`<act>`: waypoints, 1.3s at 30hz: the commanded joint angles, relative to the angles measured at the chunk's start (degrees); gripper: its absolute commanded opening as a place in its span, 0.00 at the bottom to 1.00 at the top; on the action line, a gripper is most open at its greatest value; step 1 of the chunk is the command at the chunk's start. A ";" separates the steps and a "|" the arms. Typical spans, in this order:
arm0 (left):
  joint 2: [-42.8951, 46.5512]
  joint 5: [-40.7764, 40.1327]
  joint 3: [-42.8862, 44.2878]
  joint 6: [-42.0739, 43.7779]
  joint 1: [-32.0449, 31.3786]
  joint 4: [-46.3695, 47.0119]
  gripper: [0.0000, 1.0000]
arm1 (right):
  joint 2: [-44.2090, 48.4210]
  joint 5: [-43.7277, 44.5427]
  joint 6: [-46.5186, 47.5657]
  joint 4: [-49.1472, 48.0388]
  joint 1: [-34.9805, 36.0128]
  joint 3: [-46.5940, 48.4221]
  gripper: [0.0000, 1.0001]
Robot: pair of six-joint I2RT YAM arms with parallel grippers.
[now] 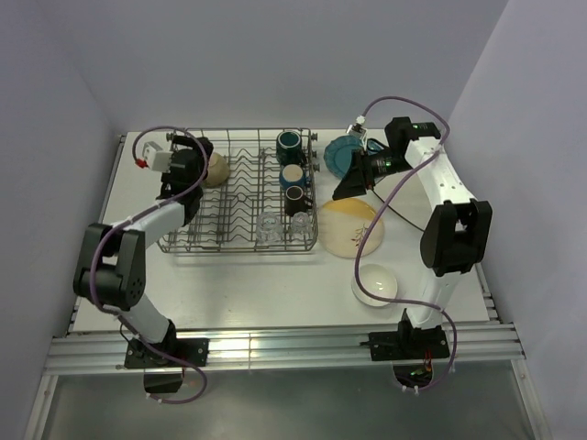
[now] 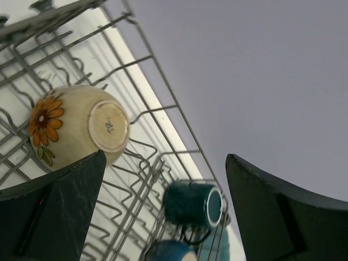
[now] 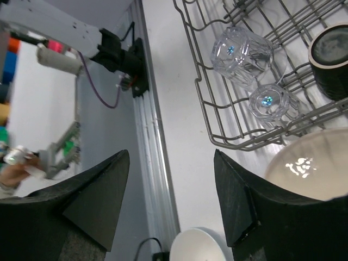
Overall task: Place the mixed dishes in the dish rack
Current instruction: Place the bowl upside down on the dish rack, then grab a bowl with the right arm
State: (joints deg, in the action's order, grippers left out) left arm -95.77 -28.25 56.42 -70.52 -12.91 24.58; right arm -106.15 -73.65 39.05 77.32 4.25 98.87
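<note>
Dishes are sitting partly loaded, and you are working with both pincers empty. The dish rack [image 1: 240, 247], a grey wire basket with rows of upright tines, is standing on the white table [image 1: 257, 284] toward its far edge, left of the middle. Your left pincer [image 2: 166, 157] is hanging wide open over the rack's left end with nothing between its dark, wedge-shaped fingers. Just beside it, a cream bowl [image 2: 76, 128] with a painted orange flower is lying tipped among the wires, foot ring turned outward, probably so that it drains. Glazed mugs, the teal mug [image 1: 290, 144] farthest back, are lining up along the rack's right side, where the tines are keeping them apart. Two clear faceted glasses [image 3: 242, 49] are resting in the rack's near right corner. Your right pincer [image 3: 172, 155] is hovering with its fingers parted and empty, just outside the rack's right wall, between the teal scalloped plate [image 1: 341, 154] toward the table's far right corner and the yellow-cream plate [image 1: 351, 227] lying flat nearer you. Both plates are smooth and shallow, so you are likely needing an edge grip. A white bowl [image 1: 376, 280] is waiting upright near the table's near right corner.
</note>
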 commanded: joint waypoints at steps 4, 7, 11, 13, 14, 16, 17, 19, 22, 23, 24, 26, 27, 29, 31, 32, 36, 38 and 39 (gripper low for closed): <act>14.26 13.01 -4.74 26.89 -0.37 3.73 0.99 | 6.65 5.07 13.50 5.39 1.37 0.62 0.75; 22.62 22.23 -6.85 39.39 -0.45 -1.09 0.99 | 8.93 9.12 20.26 5.39 2.51 -0.51 0.75; 35.45 27.72 -12.11 47.31 -0.36 -10.32 0.99 | 15.51 15.88 39.28 5.56 2.87 -7.45 0.74; 43.09 27.81 -13.26 48.02 -0.36 -16.71 0.99 | 18.24 18.18 47.04 5.56 2.96 -13.51 0.74; 45.21 27.81 -13.97 47.76 -0.28 -19.02 0.99 | 20.69 19.32 53.87 5.56 3.13 -15.36 0.75; 50.92 28.07 -14.50 45.39 -0.28 -25.42 0.99 | 22.64 24.06 59.36 5.56 3.22 -20.79 0.76; 52.33 30.34 -15.11 44.34 -0.28 -27.54 0.99 | 23.78 25.82 62.78 5.56 3.48 -22.21 0.75; 56.12 33.68 -15.99 43.37 -0.28 -30.10 0.99 | 24.23 31.18 63.78 5.56 3.57 -25.65 0.74; 59.37 37.56 -17.57 40.65 -0.28 -34.41 0.99 | 24.93 37.25 64.84 5.47 3.57 -29.43 0.71; 60.08 37.65 -17.84 39.16 -0.28 -36.34 0.99 | 25.29 38.65 65.45 5.30 3.48 -30.31 0.71; 61.65 38.00 -18.10 38.54 -0.28 -37.23 0.99 | 25.64 39.71 65.19 4.25 3.57 -32.40 0.70; 63.68 38.27 -19.59 37.04 -0.28 -38.98 0.99 | 26.69 42.35 63.71 1.45 3.57 -34.44 0.68; 65.77 38.44 -19.86 36.51 -0.36 -39.60 0.99 | 26.96 43.31 63.26 0.39 3.66 -36.45 0.68; 68.07 38.01 -20.91 35.55 -0.28 -40.66 0.99 | 27.22 45.87 61.51 -2.59 3.66 -38.31 0.66; 71.58 36.96 -21.44 35.19 -0.28 -42.76 0.99 | 27.14 47.27 60.45 -4.01 3.66 -40.24 0.64; 72.55 36.52 -21.88 34.93 -0.28 -43.47 0.99 | 26.96 48.06 59.84 -4.80 3.57 -40.68 0.63; 77.21 34.76 -22.67 34.23 -0.28 -46.37 0.99 | 26.17 48.95 55.53 -9.36 4.54 -42.53 0.57; 78.27 34.40 -22.85 33.61 -0.28 -46.38 0.99 | 25.64 49.56 52.12 -11.91 5.67 -43.23 0.55; 78.97 34.14 -22.85 33.43 -0.28 -46.38 0.99 | 25.55 50.00 51.05 -14.54 6.12 -43.76 0.54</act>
State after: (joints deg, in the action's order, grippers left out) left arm -18.13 7.20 34.15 -35.66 -13.21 -20.64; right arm -80.62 -25.85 94.74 69.73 8.80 56.23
